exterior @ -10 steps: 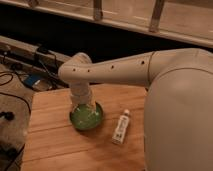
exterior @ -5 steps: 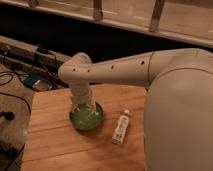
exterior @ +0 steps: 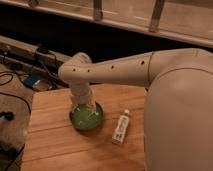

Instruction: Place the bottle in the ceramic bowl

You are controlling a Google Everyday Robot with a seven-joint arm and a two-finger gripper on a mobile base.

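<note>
The green ceramic bowl (exterior: pixel 86 120) sits on the wooden table (exterior: pixel 55 142), left of centre. The small white bottle (exterior: pixel 120 127) lies on its side on the table just right of the bowl, cap pointing away. My gripper (exterior: pixel 84 106) hangs from the white arm directly over the bowl, its tips well above the rim. The wrist hides the back part of the bowl. The bottle is apart from the gripper.
My large white arm and body (exterior: pixel 175 100) fill the right side and cover the table's right part. Cables and a blue object (exterior: pixel 31 80) lie on the floor beyond the table's left edge. A dark ledge runs behind.
</note>
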